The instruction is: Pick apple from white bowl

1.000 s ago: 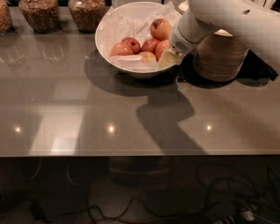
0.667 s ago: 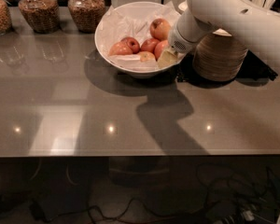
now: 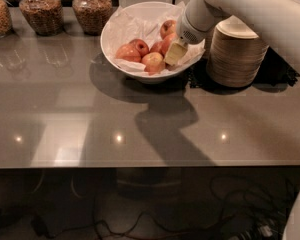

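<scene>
The white bowl (image 3: 114, 30) lined with crinkled white paper stands at the back middle of the grey table (image 3: 140, 114). Several red apples lie in it, among them one at the left (image 3: 127, 52), one at the front (image 3: 152, 60) and one at the back (image 3: 166, 28). My white arm comes in from the upper right, and my gripper (image 3: 174, 54) reaches down into the right side of the bowl, among the apples. Its tip touches or hides the apples on the right.
A stack of small beige disposable bowls (image 3: 236, 54) stands right of the white bowl, close behind my arm. Three glass jars of grain stand at the back left (image 3: 38, 11). The table's front edge runs across the lower middle, with cables on the floor below.
The gripper has stayed in the right side of the bowl, at most shifting slightly. Some apples have shifted slightly.
</scene>
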